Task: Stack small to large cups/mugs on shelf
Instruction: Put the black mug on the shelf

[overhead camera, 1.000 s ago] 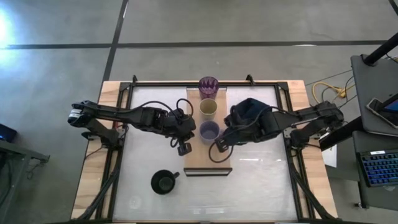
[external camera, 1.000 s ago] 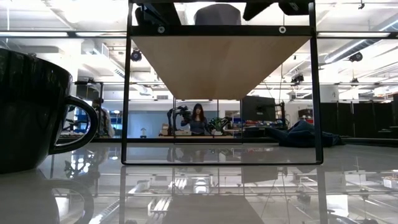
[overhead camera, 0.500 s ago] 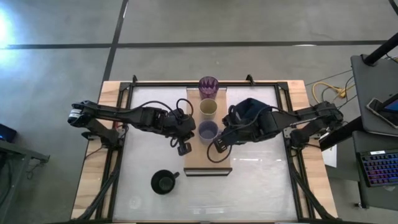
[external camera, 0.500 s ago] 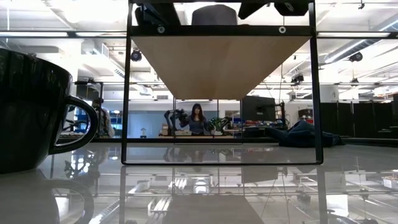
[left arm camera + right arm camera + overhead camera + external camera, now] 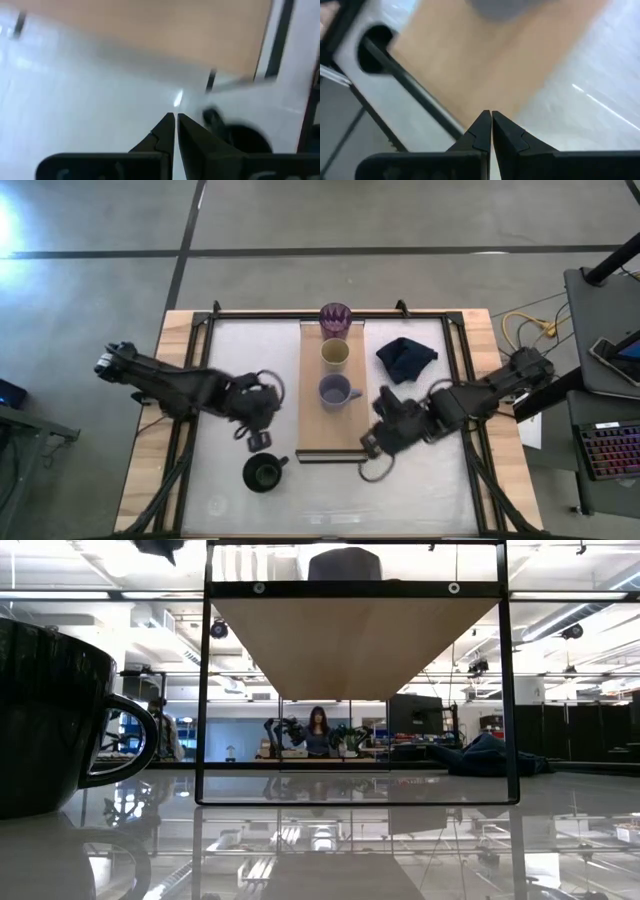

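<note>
On the shelf (image 5: pixel 335 425) the purple tumbler (image 5: pixel 335 318), beige cup (image 5: pixel 334 355) and lavender-blue mug (image 5: pixel 337 392) stand in a row, leaving its near end free for the black mug (image 5: pixel 263 473) beside that end. The left gripper (image 5: pixel 258 442), fingers pressed together and empty, is moving toward the black mug, likely to fetch it. The right gripper (image 5: pixel 371 446), also closed and empty, is moving past the shelf's near corner.

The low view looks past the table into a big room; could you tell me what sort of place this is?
Probably a robotics lab or open workshop: other robot arms stand at a far bench beside a seated person, the ceiling is bare and industrial, and a keyboard sits beside the rig.
</note>
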